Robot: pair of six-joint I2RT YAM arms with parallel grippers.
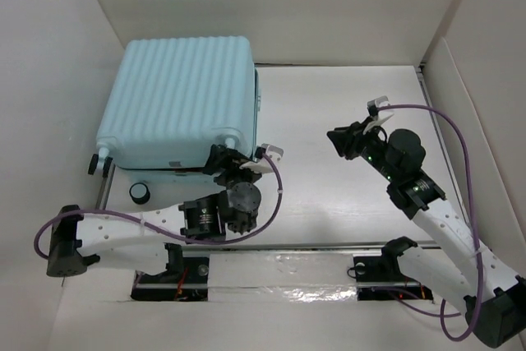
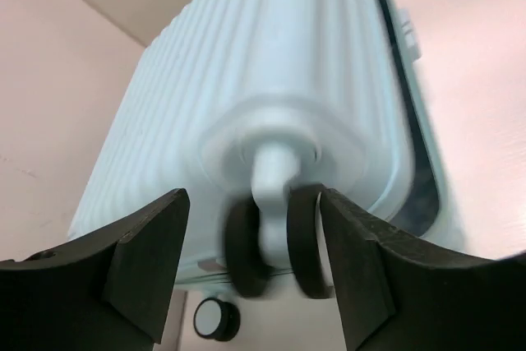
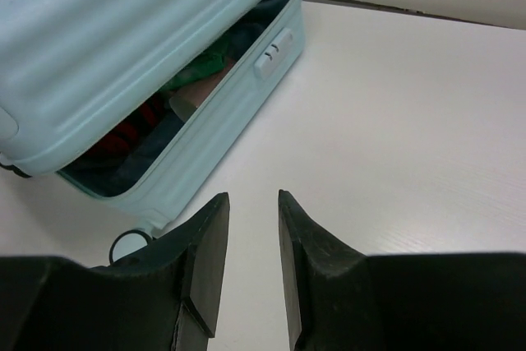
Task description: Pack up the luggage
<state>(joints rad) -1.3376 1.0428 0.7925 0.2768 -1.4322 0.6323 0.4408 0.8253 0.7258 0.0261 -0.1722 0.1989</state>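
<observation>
Luggage (image 1: 177,100) lies far-left on the tabletop (image 3: 411,121), lid ajar over clothes (image 3: 197,80), left claw (image 2: 251,195) wide open astride a corner wheel (image 2: 275,244), right claw (image 3: 252,199) barely parted, both empty, so pressing the lid down squarely looks smartest.

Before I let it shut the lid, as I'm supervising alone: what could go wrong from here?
1. The left hand is open around a spinner wheel of the luggage; closing there may swivel or roll the case rather than hold it.
2. Clothes show in the gap under the half-shut lid and could get pinched in the seam.
3. The right hand is off the case, so nothing steadies that side.
</observation>
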